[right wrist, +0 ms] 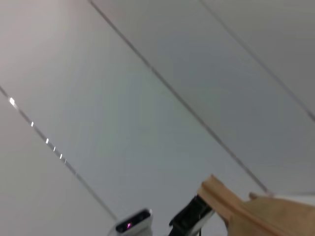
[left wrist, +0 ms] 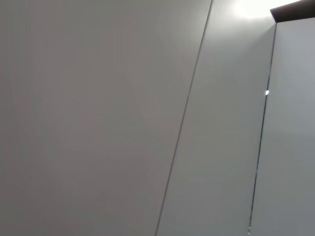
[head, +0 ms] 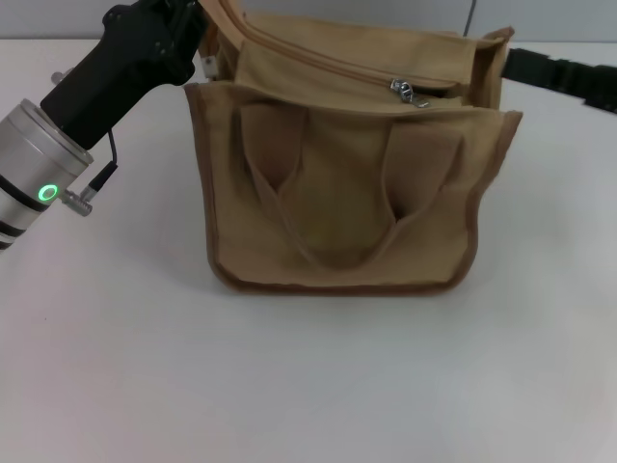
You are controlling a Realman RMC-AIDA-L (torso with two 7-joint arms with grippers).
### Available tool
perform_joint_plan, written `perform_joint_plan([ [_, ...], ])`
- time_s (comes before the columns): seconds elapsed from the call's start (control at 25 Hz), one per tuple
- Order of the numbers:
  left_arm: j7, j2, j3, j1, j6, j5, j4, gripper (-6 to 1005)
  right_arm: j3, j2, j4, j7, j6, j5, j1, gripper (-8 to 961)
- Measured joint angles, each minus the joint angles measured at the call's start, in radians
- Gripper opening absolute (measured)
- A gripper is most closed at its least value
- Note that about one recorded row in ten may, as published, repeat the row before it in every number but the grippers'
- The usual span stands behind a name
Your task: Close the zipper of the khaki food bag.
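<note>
The khaki food bag [head: 337, 193] stands upright in the middle of the table in the head view, handles hanging down its front. Its zipper [head: 318, 60] runs across the top panel, with the silver pull tab [head: 410, 93] lying toward the bag's right end. My left gripper [head: 198, 43] is at the bag's top left corner, against the fabric edge. Behind the bag's top right corner is my right gripper [head: 516, 66], partly hidden by the bag. The right wrist view catches a tan corner of the bag [right wrist: 236, 206] with a black part [right wrist: 189, 219] beside it.
The white table [head: 308, 386] stretches in front of the bag and to both sides. The left wrist view shows only grey wall panels [left wrist: 123, 118]. A small white device [right wrist: 133, 223] sits low in the right wrist view.
</note>
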Motion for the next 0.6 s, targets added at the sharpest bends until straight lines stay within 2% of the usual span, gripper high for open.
perform_joint_plan([
  [0.04, -0.001, 0.000, 0.000, -0.001, 0.010, -0.002, 0.003, 64, 0.000, -0.018, -0.005, 0.029, -0.013, -0.011, 0.011, 289],
  [0.08, -0.010, 0.000, 0.000, -0.003, 0.027, -0.003, 0.014, 64, 0.000, -0.049, 0.004, 0.087, -0.024, -0.027, 0.032, 306],
  [0.12, -0.010, 0.000, 0.000, -0.003, 0.027, -0.003, 0.014, 64, 0.000, -0.049, 0.004, 0.087, -0.024, -0.027, 0.032, 322],
  [0.16, -0.026, 0.000, 0.000, -0.004, 0.039, -0.003, 0.027, 65, -0.001, -0.074, 0.036, 0.153, -0.028, -0.043, 0.055, 338],
  [0.2, -0.026, 0.000, 0.000, -0.004, 0.039, -0.003, 0.027, 65, -0.001, -0.074, 0.036, 0.153, -0.028, -0.043, 0.055, 353],
  [0.24, -0.032, 0.000, 0.001, -0.006, 0.041, -0.003, 0.032, 66, 0.001, -0.083, 0.057, 0.198, -0.032, -0.049, 0.067, 369],
  [0.28, -0.037, 0.000, 0.001, -0.013, 0.043, -0.001, 0.037, 66, 0.001, -0.103, 0.092, 0.288, -0.042, -0.054, 0.089, 385],
  [0.32, -0.037, 0.000, 0.001, -0.013, 0.043, -0.001, 0.037, 67, 0.001, -0.103, 0.092, 0.288, -0.042, -0.054, 0.089, 425],
  [0.36, -0.038, 0.000, 0.001, -0.018, 0.043, 0.000, 0.037, 67, 0.000, -0.122, 0.116, 0.400, -0.058, -0.055, 0.113, 466],
  [0.4, -0.038, 0.000, 0.001, -0.020, 0.044, 0.001, 0.036, 68, 0.000, -0.122, 0.116, 0.400, -0.058, -0.055, 0.113, 506],
  [0.56, -0.038, 0.000, 0.023, -0.026, 0.043, -0.002, 0.034, 70, 0.004, -0.133, 0.135, 0.658, -0.038, -0.055, 0.151, 669],
  [0.6, -0.038, 0.000, 0.023, -0.026, 0.043, -0.002, 0.034, 70, 0.004, -0.133, 0.135, 0.658, -0.038, -0.055, 0.151, 711],
])
